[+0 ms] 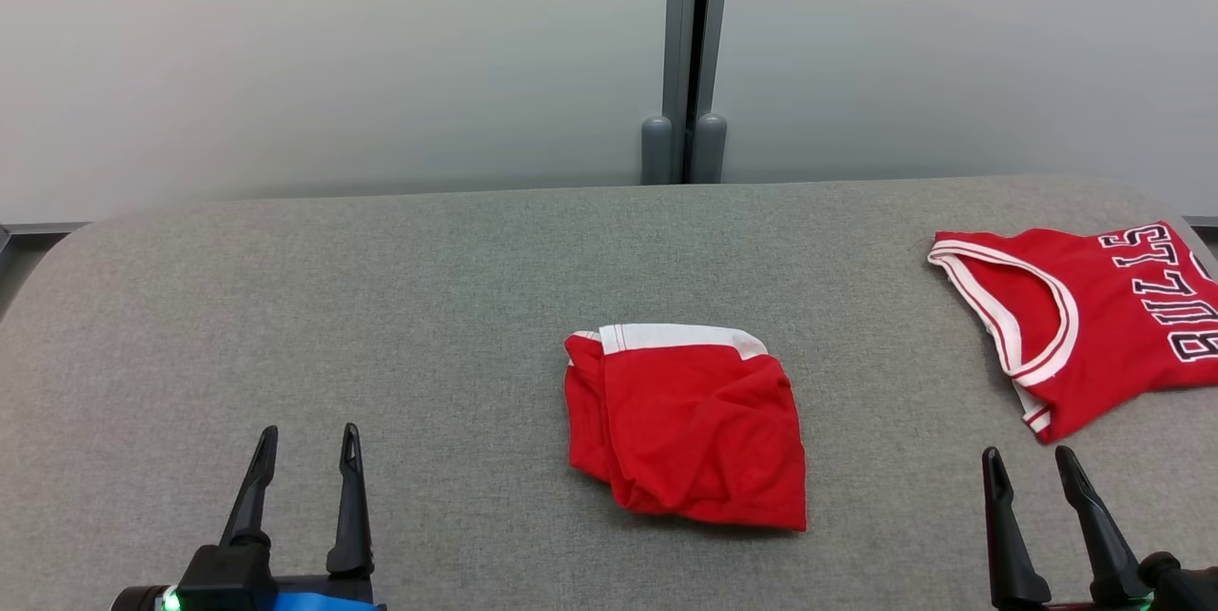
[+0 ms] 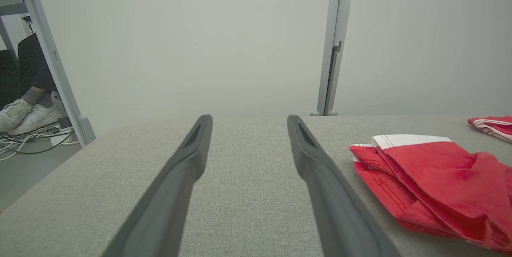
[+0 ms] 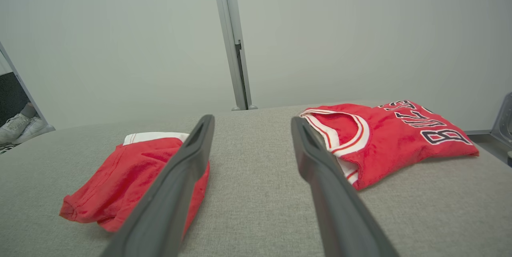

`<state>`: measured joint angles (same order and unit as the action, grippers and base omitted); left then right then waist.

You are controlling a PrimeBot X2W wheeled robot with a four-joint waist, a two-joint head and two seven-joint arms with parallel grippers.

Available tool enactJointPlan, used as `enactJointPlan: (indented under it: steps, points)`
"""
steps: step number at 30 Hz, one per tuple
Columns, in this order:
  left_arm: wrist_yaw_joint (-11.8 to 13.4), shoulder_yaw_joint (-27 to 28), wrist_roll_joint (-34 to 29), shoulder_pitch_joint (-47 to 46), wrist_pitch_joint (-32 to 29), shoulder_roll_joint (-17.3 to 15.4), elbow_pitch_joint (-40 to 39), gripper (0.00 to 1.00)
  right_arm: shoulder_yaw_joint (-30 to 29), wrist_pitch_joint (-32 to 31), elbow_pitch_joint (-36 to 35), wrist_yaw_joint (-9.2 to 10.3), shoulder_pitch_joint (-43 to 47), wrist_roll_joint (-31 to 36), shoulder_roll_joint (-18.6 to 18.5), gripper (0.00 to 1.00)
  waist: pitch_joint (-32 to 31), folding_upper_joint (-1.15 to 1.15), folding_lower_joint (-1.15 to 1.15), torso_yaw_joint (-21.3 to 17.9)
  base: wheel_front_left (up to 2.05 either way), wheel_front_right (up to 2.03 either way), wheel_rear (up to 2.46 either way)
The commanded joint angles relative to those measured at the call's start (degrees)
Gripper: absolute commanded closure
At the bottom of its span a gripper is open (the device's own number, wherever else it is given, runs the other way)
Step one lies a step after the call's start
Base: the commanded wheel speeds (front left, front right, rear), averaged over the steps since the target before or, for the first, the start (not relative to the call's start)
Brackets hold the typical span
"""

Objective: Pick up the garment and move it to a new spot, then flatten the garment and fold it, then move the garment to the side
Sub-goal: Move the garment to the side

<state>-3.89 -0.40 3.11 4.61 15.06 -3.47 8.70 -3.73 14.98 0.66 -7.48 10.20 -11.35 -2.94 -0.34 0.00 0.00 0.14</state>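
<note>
A red garment (image 1: pixel 690 425) with a white waistband lies in a folded bundle at the middle of the grey padded table (image 1: pixel 409 287). The left wrist view has the garment (image 2: pixel 436 185) off to the right; in the right wrist view the garment (image 3: pixel 128 177) lies to the left, partly behind a finger. My left gripper (image 1: pixel 309 430) is open at the lower left, well left of the garment, and my right gripper (image 1: pixel 1028 451) is open at the lower right. Both the left gripper (image 2: pixel 250 119) and the right gripper (image 3: pixel 252 119) hold nothing and hover over bare table.
A red jersey (image 1: pixel 1094 316) with white trim and black lettering lies folded at the table's right edge, just beyond my right gripper; the jersey (image 3: pixel 384 137) shows too. A grey partition post (image 1: pixel 685 49) stands behind the table. A person's white shoes (image 2: pixel 24 115) and cables rest on the floor, far left.
</note>
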Motion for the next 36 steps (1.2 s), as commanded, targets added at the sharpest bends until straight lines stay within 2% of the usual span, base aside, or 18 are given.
enactJointPlan:
  steps: [1, 11, 23, 27, 30, 36]
  points:
    - [-0.14, 0.32, 0.22, 0.47, 0.13, -0.19, -0.23, 0.00, 0.05, 0.25, 0.06, -0.04, 0.87, -0.16, 0.04, 0.00, 0.01, 0.00, 0.00, 0.04, 0.00, 0.00, 0.00]
    - [-0.37, -0.18, 0.31, -0.39, 0.13, 0.02, 0.00, 0.00, 1.08, 0.14, 2.28, -0.04, -1.64, 0.96, 0.05, 0.00, 0.26, 0.00, 0.00, 1.01, 0.00, 0.00, 0.00]
    - [-0.48, -1.21, 0.48, -2.50, 0.13, 0.24, -0.35, 0.00, 7.67, -6.60, 10.78, -0.03, -17.72, 4.16, -0.36, 0.00, 3.12, 0.00, 0.00, 3.01, 0.00, 0.00, 0.00]
    - [-0.43, -1.85, 0.90, -3.78, 0.12, 0.37, -0.07, 0.00, 8.03, -8.24, 18.97, -0.04, -22.88, 4.71, -0.30, 0.00, 4.90, 0.00, 0.00, 4.65, 0.00, 0.00, 0.00]
    - [-0.30, -2.15, 0.96, -4.19, 0.13, 0.44, -0.10, 0.00, 7.58, -8.63, 22.40, -0.03, -24.12, 5.03, -0.30, 0.00, 5.59, 0.00, 0.00, 5.21, 0.00, 0.00, 0.00]
    - [-0.21, -2.98, 1.39, -5.39, 0.13, 0.49, -0.18, 0.00, 6.79, -7.26, 32.51, -0.03, -27.32, 5.72, -0.31, 0.00, 7.92, 0.00, 0.00, 6.64, 0.00, 0.00, 0.00]
